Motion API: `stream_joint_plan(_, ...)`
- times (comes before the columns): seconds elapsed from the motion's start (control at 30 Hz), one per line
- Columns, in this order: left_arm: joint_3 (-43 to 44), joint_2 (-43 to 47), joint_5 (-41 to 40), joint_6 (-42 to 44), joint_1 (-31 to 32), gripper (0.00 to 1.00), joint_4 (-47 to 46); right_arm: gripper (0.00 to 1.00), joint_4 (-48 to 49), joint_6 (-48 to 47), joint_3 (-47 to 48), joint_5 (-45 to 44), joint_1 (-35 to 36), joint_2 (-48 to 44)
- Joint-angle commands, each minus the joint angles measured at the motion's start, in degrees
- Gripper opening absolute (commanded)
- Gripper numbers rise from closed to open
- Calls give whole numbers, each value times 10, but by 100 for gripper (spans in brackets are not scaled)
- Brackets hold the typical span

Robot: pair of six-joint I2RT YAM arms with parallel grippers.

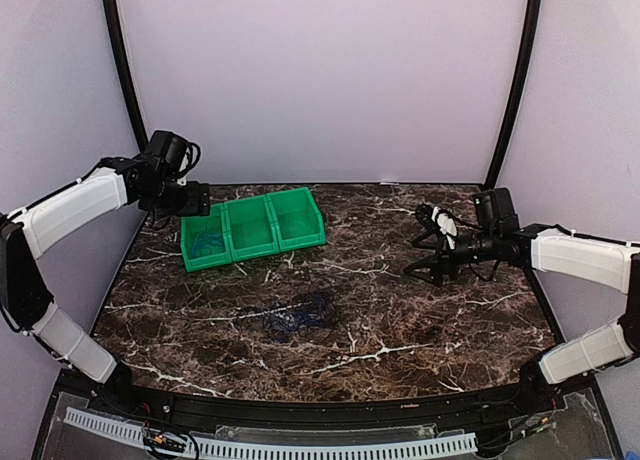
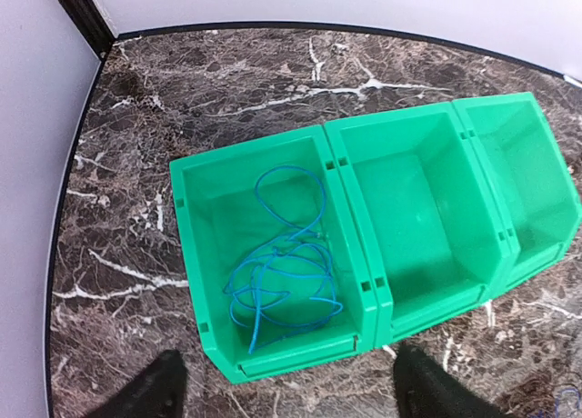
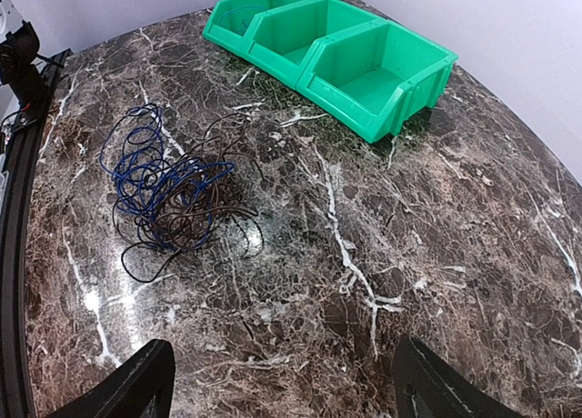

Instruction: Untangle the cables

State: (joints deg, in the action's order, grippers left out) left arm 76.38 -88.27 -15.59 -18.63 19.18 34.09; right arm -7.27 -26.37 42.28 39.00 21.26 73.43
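Observation:
A tangle of dark blue, brown and black cables (image 1: 297, 315) lies on the marble table near the middle; it also shows in the right wrist view (image 3: 168, 186). A light blue cable (image 2: 282, 277) lies loose in the left compartment of the green bin (image 2: 364, 273). My left gripper (image 2: 286, 391) is open and empty, hovering above that compartment (image 1: 205, 242). My right gripper (image 3: 277, 382) is open and empty above bare table, well to the right of the tangle (image 1: 432, 265).
The green bin (image 1: 300, 242) has three compartments and stands at the back left; the middle and right ones hold nothing. Black frame posts rise at both back corners. A cable duct (image 1: 300, 447) runs along the near edge.

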Motion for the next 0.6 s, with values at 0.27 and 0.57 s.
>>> stream_joint_plan(0.27,-203,274,19,-17,98,99,-129,86,16,-9,3,0,-3,-14)
stream_joint_plan(0.57,-326,322,81,-69,106,99,-273,86,8,-9,9,8,-2,-21)
